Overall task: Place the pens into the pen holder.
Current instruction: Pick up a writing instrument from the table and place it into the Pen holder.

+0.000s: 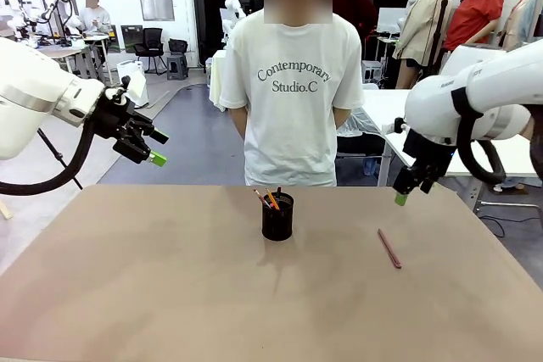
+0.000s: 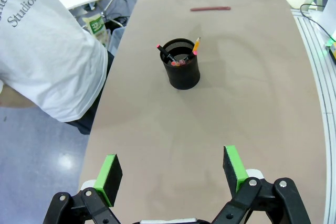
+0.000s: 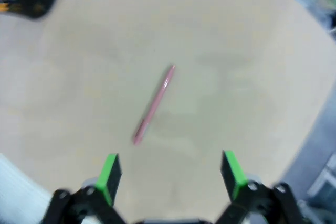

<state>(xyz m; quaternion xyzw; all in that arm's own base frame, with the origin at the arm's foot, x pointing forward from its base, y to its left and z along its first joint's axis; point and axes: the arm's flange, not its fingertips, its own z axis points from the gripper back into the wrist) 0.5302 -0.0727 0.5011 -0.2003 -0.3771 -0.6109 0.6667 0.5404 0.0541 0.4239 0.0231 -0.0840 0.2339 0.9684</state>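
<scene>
Front: at least three pens [image 1: 270, 198] stand in the pen holder [image 1: 277, 216], midway between left gripper [image 1: 156, 147] and right gripper [image 1: 407, 191]. Left wrist: jaws wide apart, empty, pen holder well ahead. Right wrist: jaws wide, empty, reddish-brown pen [image 3: 154, 104] lying just ahead on the tabletop [image 3: 236, 51], left to place.

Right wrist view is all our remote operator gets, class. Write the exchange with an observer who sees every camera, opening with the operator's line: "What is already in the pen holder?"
Observer: A yellow pencil, a black pen with a red tip and at least one more pen stand in the pen holder.
Operator: Where is the other arm?
Observer: The left end effector hangs open near the table's left end, well away from the holder.
Operator: Is anyone in the way?
Observer: No. The person stands behind the far edge, with no hand over the table.
</scene>
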